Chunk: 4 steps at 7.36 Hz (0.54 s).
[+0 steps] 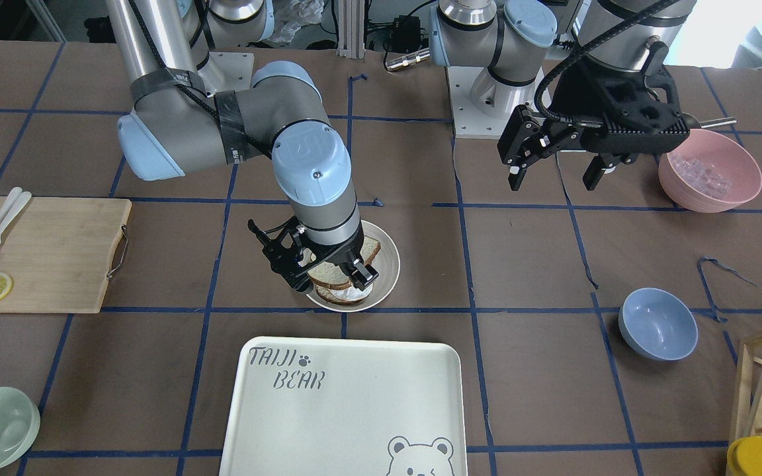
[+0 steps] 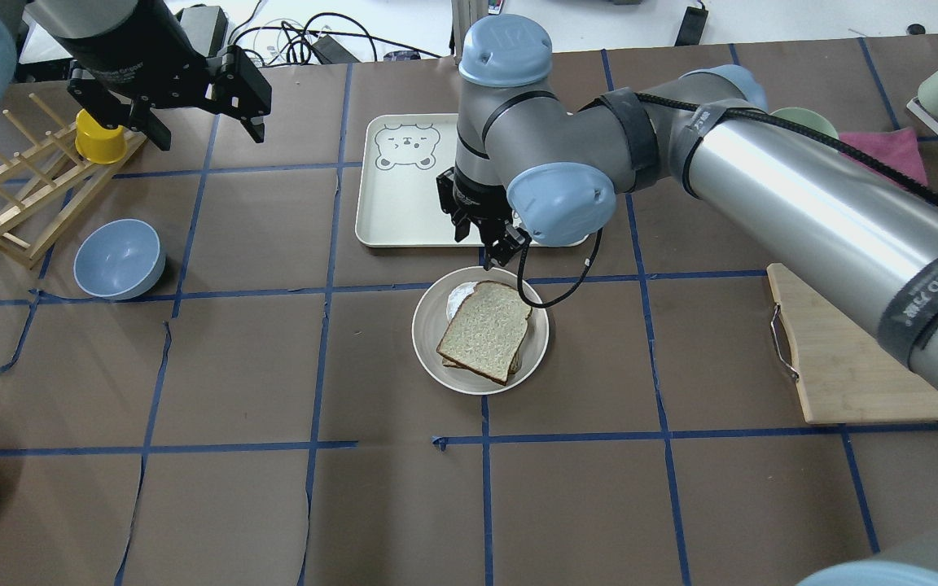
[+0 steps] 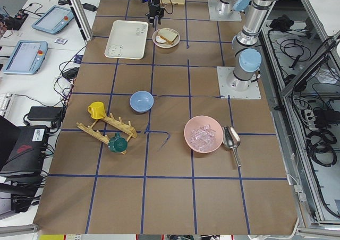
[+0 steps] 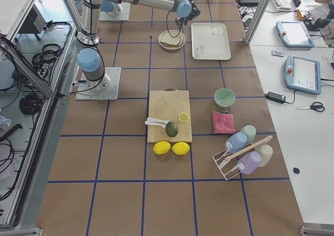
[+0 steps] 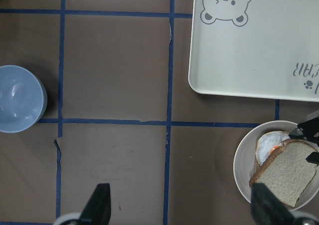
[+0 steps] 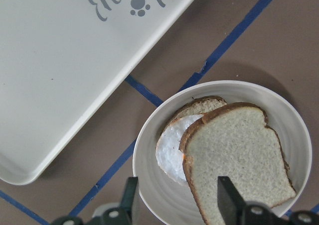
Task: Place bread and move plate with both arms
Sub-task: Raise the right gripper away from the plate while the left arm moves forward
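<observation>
The bread [image 2: 485, 330] lies on the plate [image 2: 427, 338] in the middle of the table [image 2: 273, 505]. The right pincer [image 2: 504, 248] over it and the left pincer [image 2: 210, 134] are both open and empty. The tray [image 1: 354, 410] says "TAIJI BEAR".

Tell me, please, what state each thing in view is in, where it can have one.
bread: lying flat atop the egg slice, not gripped.
plate: resting flat, holding both slices.
right gripper: open, over the plate's rim.
left gripper: open, holding nothing, raised.
pink bowl: upright, holding clear cubes.
blue bowl: upright.
</observation>
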{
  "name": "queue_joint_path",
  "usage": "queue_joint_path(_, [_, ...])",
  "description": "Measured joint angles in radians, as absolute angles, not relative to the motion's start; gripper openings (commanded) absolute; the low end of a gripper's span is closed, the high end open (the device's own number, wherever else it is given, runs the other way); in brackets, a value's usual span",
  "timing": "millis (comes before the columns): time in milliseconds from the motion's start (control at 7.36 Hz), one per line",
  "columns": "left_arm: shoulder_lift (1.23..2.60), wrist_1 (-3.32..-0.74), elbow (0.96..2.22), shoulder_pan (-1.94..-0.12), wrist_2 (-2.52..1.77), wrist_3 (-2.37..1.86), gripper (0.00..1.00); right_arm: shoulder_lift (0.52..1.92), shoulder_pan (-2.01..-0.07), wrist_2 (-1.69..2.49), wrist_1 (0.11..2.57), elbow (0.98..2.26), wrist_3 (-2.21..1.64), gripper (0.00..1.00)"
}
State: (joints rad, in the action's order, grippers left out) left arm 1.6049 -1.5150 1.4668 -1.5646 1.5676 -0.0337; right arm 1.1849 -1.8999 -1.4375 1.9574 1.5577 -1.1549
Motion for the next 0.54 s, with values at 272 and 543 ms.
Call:
queue_joint_path(272, [1.605,-1.514,1.478,-1.565,1.563,-0.027,1.0,1.273,-1.824,-1.441,1.856,1.563,-1.005,1.0])
queue_joint_path(543, [1.605,-1.515,1.502,-1.567,1.556,-0.004,1.0,1.345,-1.753,-1.476,1.739,1.565,-0.816,1.0])
